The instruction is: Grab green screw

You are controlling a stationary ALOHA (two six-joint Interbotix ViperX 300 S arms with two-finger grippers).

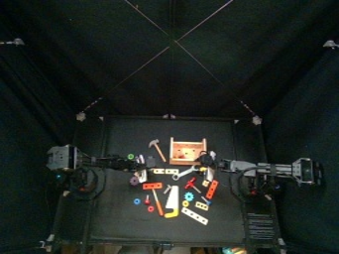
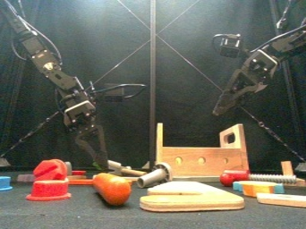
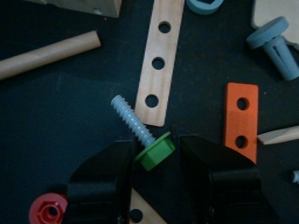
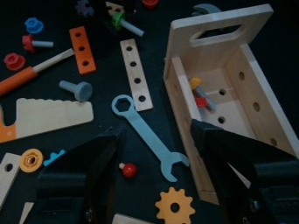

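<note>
The green screw [image 3: 152,150] has a bright green head and a grey-blue threaded shaft; it lies on the black table beside a holed wooden strip [image 3: 158,57]. In the left wrist view, the jaws of my left gripper [image 3: 155,156] stand close against both sides of its green head. The left gripper [image 2: 89,148] hangs low at the table's left [image 1: 133,159]. The screw is just a small spot of green in the front view, and too small to make out in the top view. My right gripper [image 4: 158,166] is open and empty, above a blue wrench [image 4: 146,136] beside the wooden box [image 4: 233,79].
The wooden box [image 2: 203,156] stands mid-table [image 1: 189,149]. Toy pieces lie scattered around: an orange strip [image 3: 239,114], a hammer with a wooden handle [image 3: 47,54], a blue bolt [image 3: 274,44], a wooden saw [image 4: 47,118], an orange gear [image 4: 176,206], and red pieces [image 2: 48,179].
</note>
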